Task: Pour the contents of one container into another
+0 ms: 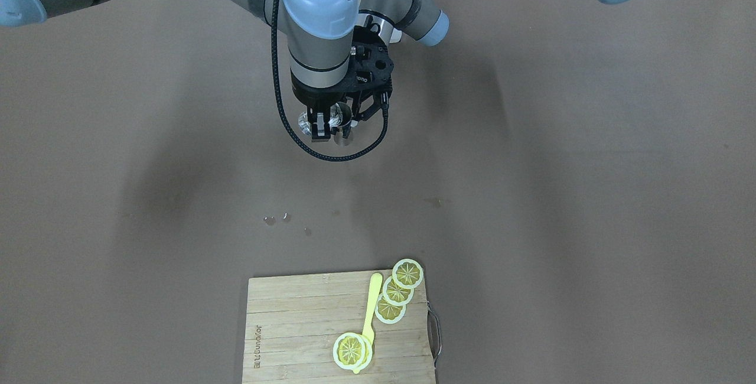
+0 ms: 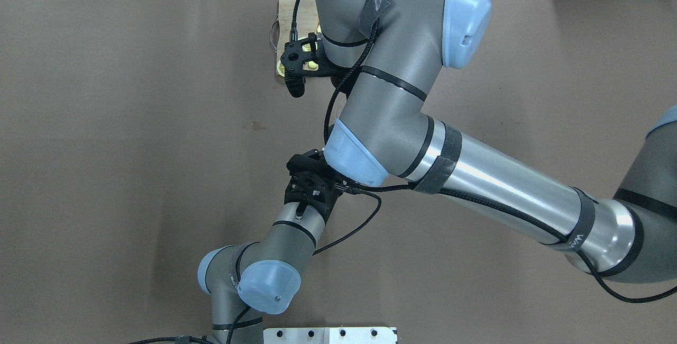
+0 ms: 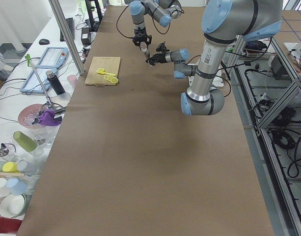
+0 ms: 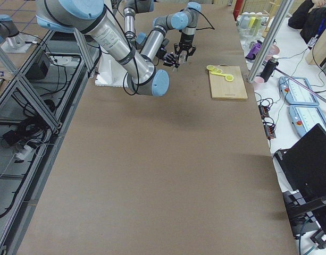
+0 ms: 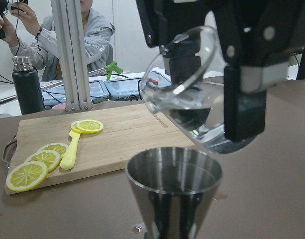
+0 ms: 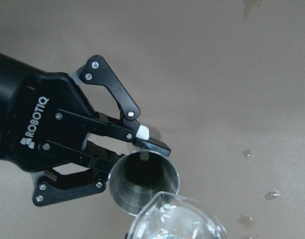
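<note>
My right gripper [image 1: 322, 127] is shut on the clear glass cup [image 1: 310, 123] and holds it in the air over the middle of the table. In the left wrist view the glass cup [image 5: 184, 94] is tilted, lip down, with clear liquid in it, right above the steel jigger [image 5: 174, 186]. The right gripper's fingers [image 5: 244, 99] clamp the cup's wall. My left gripper [image 6: 130, 167] is shut on the jigger [image 6: 142, 181], which is upright with its dark mouth up, and the cup's lip [image 6: 177, 221] overlaps its rim. I see no stream between them.
A wooden cutting board [image 1: 295, 325] lies at the table's far edge from the robot, carrying lemon slices [image 1: 407, 273] and a yellow utensil [image 1: 372, 307]. A few water drops [image 1: 270, 220] dot the brown table between board and grippers. People stand beyond the board.
</note>
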`<state>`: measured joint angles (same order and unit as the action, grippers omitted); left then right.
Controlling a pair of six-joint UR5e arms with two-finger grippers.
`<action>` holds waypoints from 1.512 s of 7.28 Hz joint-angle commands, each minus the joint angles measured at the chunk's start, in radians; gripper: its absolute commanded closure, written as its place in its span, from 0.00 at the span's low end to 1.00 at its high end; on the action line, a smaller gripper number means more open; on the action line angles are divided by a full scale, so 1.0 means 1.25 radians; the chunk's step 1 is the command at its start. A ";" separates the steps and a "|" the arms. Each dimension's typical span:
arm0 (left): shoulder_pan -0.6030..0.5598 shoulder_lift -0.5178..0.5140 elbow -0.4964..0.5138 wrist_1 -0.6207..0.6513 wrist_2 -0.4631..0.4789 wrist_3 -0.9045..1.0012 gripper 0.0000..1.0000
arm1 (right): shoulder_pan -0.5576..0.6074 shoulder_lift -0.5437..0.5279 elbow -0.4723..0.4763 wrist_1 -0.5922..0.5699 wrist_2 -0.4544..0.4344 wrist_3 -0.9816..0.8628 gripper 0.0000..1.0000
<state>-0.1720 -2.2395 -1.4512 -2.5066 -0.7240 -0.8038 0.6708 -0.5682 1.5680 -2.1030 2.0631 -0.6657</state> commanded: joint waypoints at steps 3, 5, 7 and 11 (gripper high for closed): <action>0.000 0.000 0.000 0.000 0.000 0.000 1.00 | -0.004 0.026 -0.004 -0.077 -0.022 -0.025 1.00; 0.000 0.001 0.001 0.000 0.000 0.000 1.00 | -0.014 0.030 -0.004 -0.101 -0.033 -0.025 1.00; 0.001 0.000 0.002 0.000 0.000 0.000 1.00 | -0.020 0.034 -0.005 -0.125 -0.039 -0.025 1.00; 0.001 0.000 0.005 0.000 0.000 0.000 1.00 | -0.033 0.040 -0.006 -0.153 -0.057 -0.025 1.00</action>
<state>-0.1703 -2.2396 -1.4468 -2.5065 -0.7240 -0.8038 0.6359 -0.5201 1.5611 -2.2837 2.0017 -0.6964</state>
